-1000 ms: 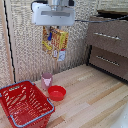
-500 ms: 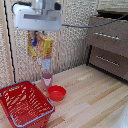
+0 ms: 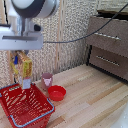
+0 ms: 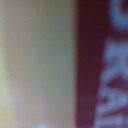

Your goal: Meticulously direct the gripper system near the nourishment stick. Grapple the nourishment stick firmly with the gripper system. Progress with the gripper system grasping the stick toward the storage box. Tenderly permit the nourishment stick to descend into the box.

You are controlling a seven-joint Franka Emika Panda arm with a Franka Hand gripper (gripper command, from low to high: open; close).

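Observation:
In the exterior view my white arm ends in a boxy head, and the gripper [image 3: 21,53] is shut on the yellow-orange snack packet [image 3: 23,68], which hangs upright below it. The packet's lower end hangs just above the far rim of the red lattice basket [image 3: 30,111] at the exterior view's lower left. One fingertip shows in front of the packet; the other is hidden behind it. The wrist view is filled by a blurred close-up of the packet [image 4: 100,65], yellow beside dark red with pale print.
A pink cup [image 3: 47,80] and a small red bowl [image 3: 56,93] stand on the wooden table just to the exterior view's right of the basket. A dark wooden drawer cabinet [image 3: 110,45] stands at the right. A woven screen forms the back wall.
The arm has carried the packet toward the exterior view's left, from above the cup and bowl to over the basket's far rim. The grip has not changed.

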